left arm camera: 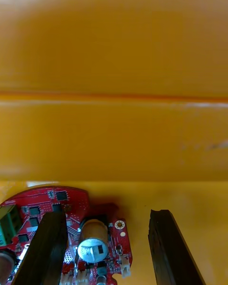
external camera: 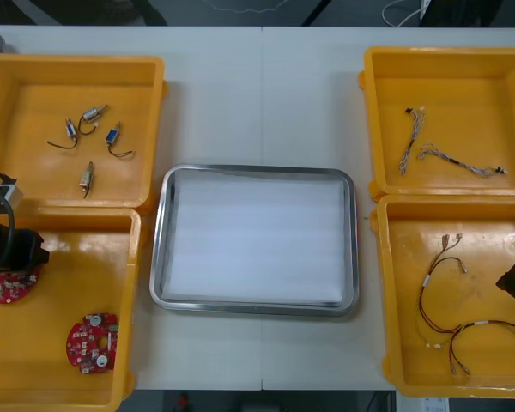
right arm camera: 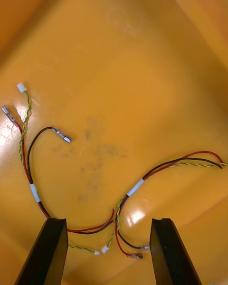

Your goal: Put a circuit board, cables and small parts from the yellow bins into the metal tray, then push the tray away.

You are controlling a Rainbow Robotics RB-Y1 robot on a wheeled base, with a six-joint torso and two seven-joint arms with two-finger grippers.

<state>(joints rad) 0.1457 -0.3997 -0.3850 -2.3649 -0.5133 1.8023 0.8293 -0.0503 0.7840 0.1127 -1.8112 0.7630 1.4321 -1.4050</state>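
Front view placed the left gripper (left arm camera: 107, 218) low in the near left yellow bin (external camera: 69, 257), fingers spread wide and gripping nothing, straddling the edge of a red circuit board (external camera: 9, 287). A second board (external camera: 92, 343) lay nearby. The metal tray (external camera: 159, 257) sat between the bins. The right gripper (right arm camera: 108, 221) hung equally spread and empty over red and yellow cables (right arm camera: 135, 187) in the near right bin (external camera: 498, 249).

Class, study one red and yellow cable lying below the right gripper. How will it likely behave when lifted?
Probably floppy: the red and yellow cable lies in loose curves beneath the open right gripper, so its ends should dangle. Likely light: thin wires. Its end connectors may snag the second cable beside it. The left gripper hovers over a circuit board.
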